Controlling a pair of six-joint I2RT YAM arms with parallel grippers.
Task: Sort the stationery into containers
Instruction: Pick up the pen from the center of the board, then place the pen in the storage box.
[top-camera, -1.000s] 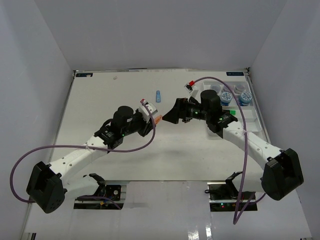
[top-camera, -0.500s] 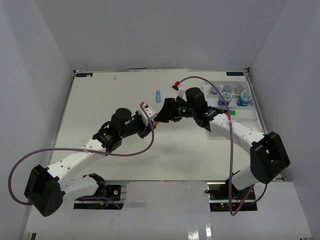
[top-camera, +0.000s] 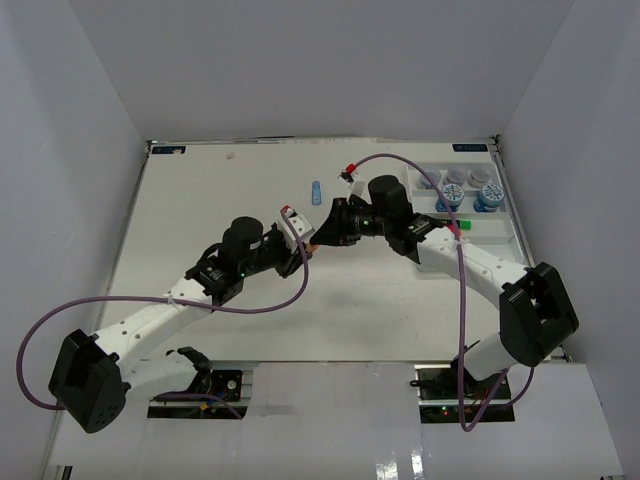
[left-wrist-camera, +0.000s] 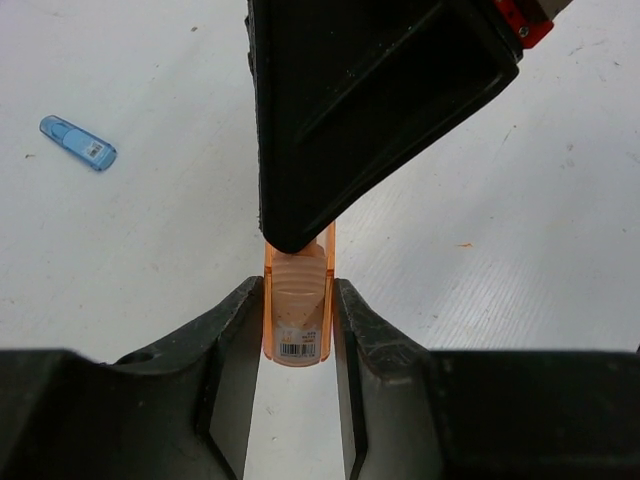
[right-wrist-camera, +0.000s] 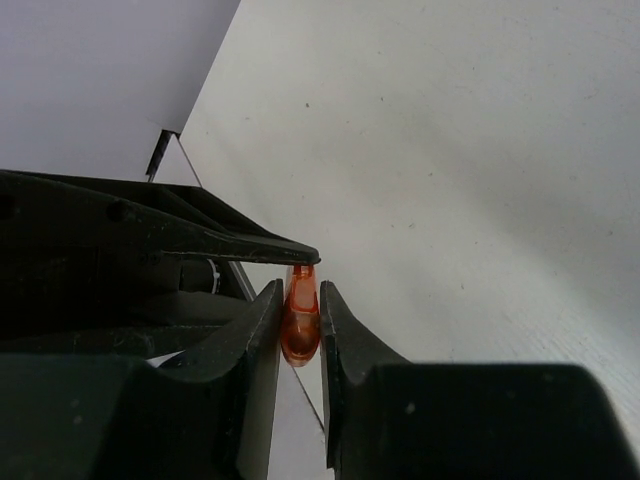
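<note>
Transl. orange highlighter (left-wrist-camera: 297, 310) (b/w barcode), blue highlighter (left-wrist-camera: 78, 143), wht tray (top-camera: 500, 245).

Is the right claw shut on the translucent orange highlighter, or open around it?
Shut: the right claw presses both sides of the translucent orange highlighter, no gap. The left claw holds its other end.

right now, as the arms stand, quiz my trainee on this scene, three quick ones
1. True or false: the left gripper and the right gripper both clamp the orange highlighter.
2. Fill in: the round things standing in the white tray are ___.
3. The blue highlighter lies: A in the tray, B on the table, C in a gripper.
Key: 1 true; 2 jars; 3 B.
</note>
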